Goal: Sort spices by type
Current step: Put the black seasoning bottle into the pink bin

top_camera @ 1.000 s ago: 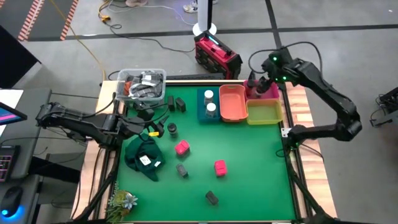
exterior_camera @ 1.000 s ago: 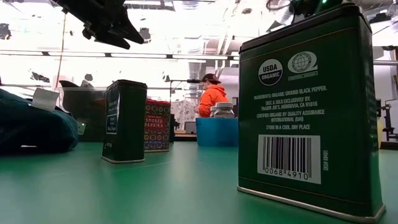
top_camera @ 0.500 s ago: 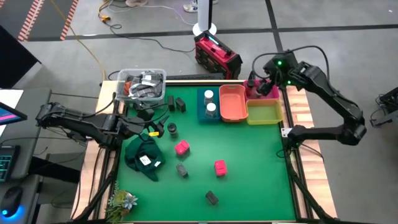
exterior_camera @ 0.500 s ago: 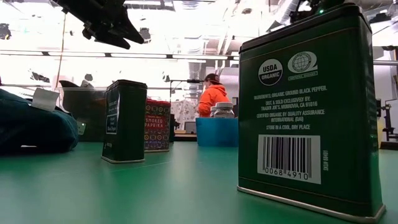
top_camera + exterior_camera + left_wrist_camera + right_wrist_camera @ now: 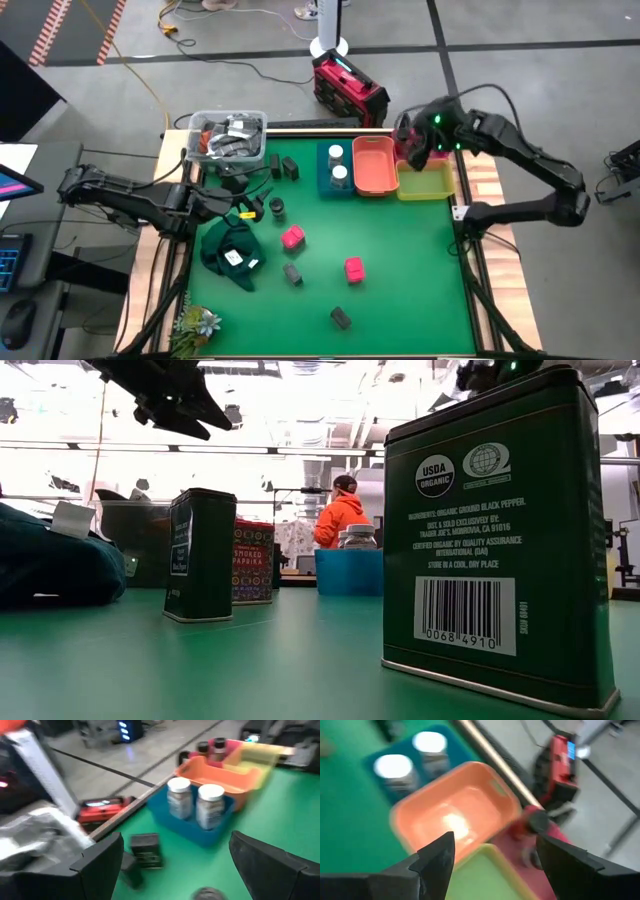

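Beside the orange bin (image 5: 373,165), the right pincer (image 5: 412,150) hangs released and empty over the pink bin (image 5: 432,150) holding dark jars, while the left pincer (image 5: 247,207) waits spread, far from it.

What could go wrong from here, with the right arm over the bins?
1. The open right gripper hangs over the crowded pink bin and orange bin; descending, it could clip a rim.
2. Two white-capped jars stand close together in the blue bin, so adding a third could topple one.
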Action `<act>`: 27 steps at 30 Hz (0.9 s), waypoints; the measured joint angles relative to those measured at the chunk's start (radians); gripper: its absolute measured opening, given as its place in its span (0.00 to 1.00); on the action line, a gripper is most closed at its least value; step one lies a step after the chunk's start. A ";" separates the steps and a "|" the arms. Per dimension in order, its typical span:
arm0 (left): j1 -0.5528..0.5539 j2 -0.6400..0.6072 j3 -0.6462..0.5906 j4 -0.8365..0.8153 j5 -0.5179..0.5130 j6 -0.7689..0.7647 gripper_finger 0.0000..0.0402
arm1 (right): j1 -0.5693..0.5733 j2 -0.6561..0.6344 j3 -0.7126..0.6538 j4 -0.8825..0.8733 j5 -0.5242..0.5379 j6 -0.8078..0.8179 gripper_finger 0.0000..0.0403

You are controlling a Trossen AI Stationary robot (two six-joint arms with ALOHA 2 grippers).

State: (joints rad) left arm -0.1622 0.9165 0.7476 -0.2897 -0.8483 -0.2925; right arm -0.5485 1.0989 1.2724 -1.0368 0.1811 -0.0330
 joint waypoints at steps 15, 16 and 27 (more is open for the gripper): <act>0.174 0.227 0.070 -0.007 0.443 0.015 0.87 | 0.601 -0.091 -0.211 0.158 0.265 0.253 0.76; 0.183 0.245 0.077 -0.034 0.465 0.015 0.87 | 0.630 -0.095 -0.231 0.173 0.279 0.268 0.76; 0.231 0.391 0.091 -0.124 0.534 0.010 0.87 | 0.842 -0.096 -0.375 0.417 0.450 0.298 0.76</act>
State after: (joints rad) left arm 0.0685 1.3071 0.8383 -0.4141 -0.3144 -0.2821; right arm 0.2930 1.0027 0.8978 -0.6200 0.6312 0.2646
